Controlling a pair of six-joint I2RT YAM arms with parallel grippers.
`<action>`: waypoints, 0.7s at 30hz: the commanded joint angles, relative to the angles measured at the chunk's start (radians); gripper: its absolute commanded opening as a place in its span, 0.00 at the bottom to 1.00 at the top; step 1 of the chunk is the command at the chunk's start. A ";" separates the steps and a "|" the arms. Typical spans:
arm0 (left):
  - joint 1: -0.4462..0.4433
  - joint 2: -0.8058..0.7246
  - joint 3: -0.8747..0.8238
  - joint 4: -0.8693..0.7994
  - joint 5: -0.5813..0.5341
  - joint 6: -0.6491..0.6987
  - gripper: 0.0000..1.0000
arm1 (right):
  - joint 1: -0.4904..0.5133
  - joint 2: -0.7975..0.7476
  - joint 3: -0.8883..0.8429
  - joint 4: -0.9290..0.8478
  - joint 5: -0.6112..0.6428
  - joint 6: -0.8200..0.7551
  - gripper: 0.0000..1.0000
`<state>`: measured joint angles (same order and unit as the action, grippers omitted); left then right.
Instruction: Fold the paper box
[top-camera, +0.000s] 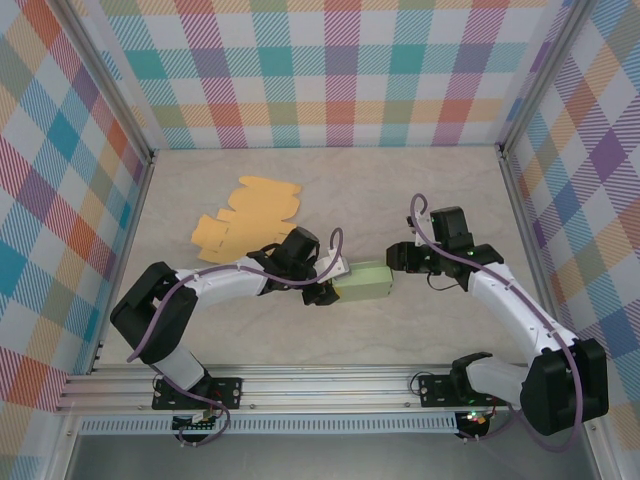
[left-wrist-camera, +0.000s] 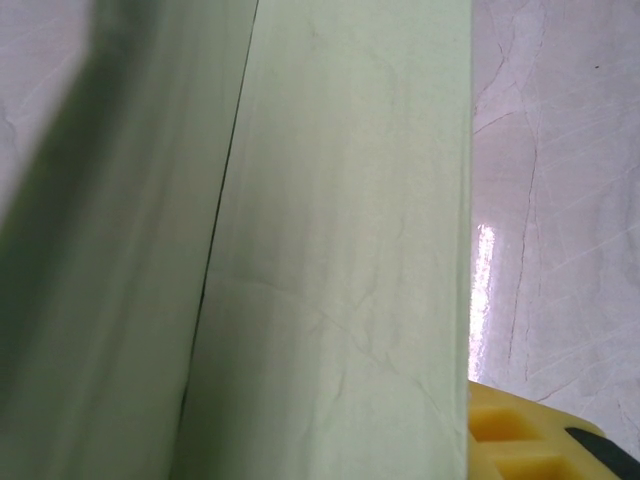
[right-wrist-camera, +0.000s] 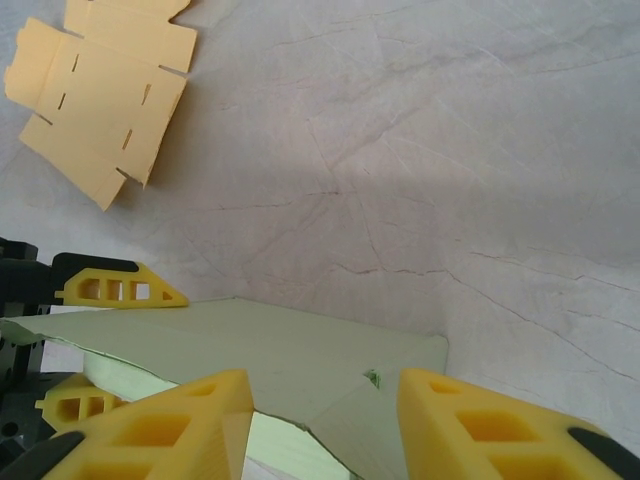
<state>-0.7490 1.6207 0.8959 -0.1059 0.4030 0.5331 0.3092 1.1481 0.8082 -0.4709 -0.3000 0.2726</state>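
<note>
Box (top-camera: 365, 282) mid-table (top-camera: 300, 345), my left tool (top-camera: 332, 288) clamped on its left end; right tool (right-wrist-camera: 322, 395) straddles the right end, can't tell if pinching; I'd brace left, press along the crease, not crush.

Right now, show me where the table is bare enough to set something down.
Free: the far right of the table, between back wall and right arm; and the near strip between box and rail. Crowded: sheets left of centre, and the middle, where left gripper and right gripper meet at the box.
</note>
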 joint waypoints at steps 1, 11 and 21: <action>0.007 0.015 0.014 -0.001 -0.028 -0.020 0.42 | 0.022 -0.015 -0.009 -0.017 -0.005 0.014 0.44; 0.007 0.062 0.031 0.020 -0.043 -0.019 0.43 | 0.029 -0.026 -0.038 -0.015 0.030 0.027 0.44; 0.007 0.062 0.069 -0.032 -0.067 -0.015 0.45 | 0.030 -0.077 -0.020 -0.065 0.022 0.007 0.49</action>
<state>-0.7490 1.6730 0.9501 -0.0811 0.3679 0.5125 0.3336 1.0969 0.7807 -0.5007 -0.2691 0.2905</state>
